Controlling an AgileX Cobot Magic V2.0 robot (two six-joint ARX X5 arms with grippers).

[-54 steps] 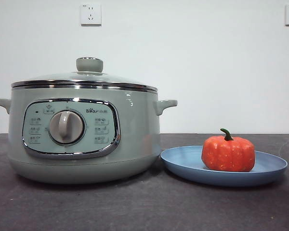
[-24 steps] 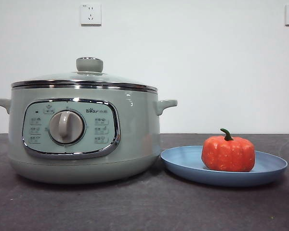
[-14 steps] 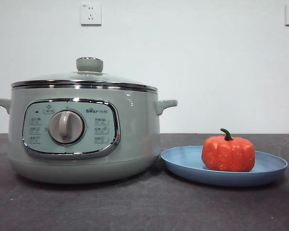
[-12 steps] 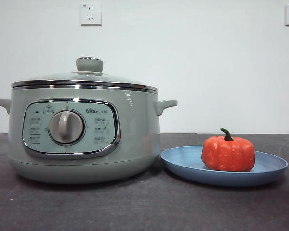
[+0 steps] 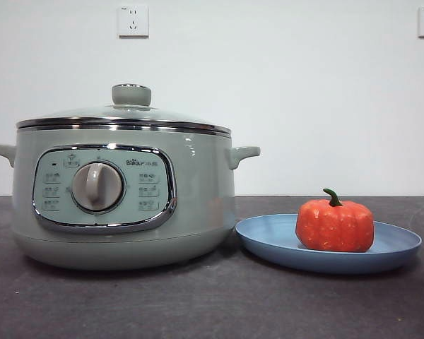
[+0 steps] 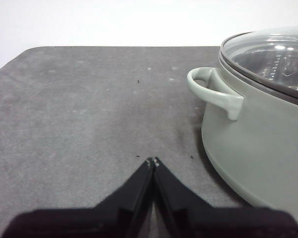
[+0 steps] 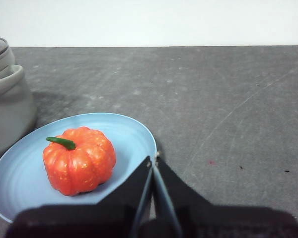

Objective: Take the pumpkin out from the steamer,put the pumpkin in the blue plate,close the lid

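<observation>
The lid (image 5: 124, 113) sits closed on the steamer (image 5: 124, 198), and beside it the pumpkin (image 5: 334, 224) rests upright in the blue plate (image 5: 268, 236).

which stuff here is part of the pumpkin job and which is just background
Part of the job:
- pumpkin, sitting in the blue plate
- steamer
- lid, on the steamer
- left gripper and right gripper, both shut and holding nothing

Just there:
- dark table
- two wall sockets
</observation>
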